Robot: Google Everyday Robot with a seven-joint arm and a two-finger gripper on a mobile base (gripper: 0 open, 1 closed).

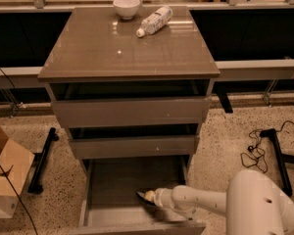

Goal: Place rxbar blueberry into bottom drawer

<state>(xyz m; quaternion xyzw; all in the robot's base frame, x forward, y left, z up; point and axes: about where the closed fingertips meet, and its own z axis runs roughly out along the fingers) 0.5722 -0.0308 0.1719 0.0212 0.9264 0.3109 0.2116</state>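
The bottom drawer [118, 180] of the grey-brown cabinet is pulled out, and its plain grey tray is in view. My gripper [147, 197] reaches in from the right on a white arm [201, 202] and sits low over the front middle of the tray. A small dark sliver [141, 195] lies at the gripper's tip, touching it. It looks like the rxbar blueberry, but most of it is hidden by the gripper. I cannot tell whether it rests on the tray floor.
The two upper drawers [130, 110] stand slightly open above the tray. A white bowl [126, 6] and a lying white bottle [154, 20] sit at the back of the cabinet top. A cardboard box [5, 175] is at the left, with cables [257, 153] on the floor at the right.
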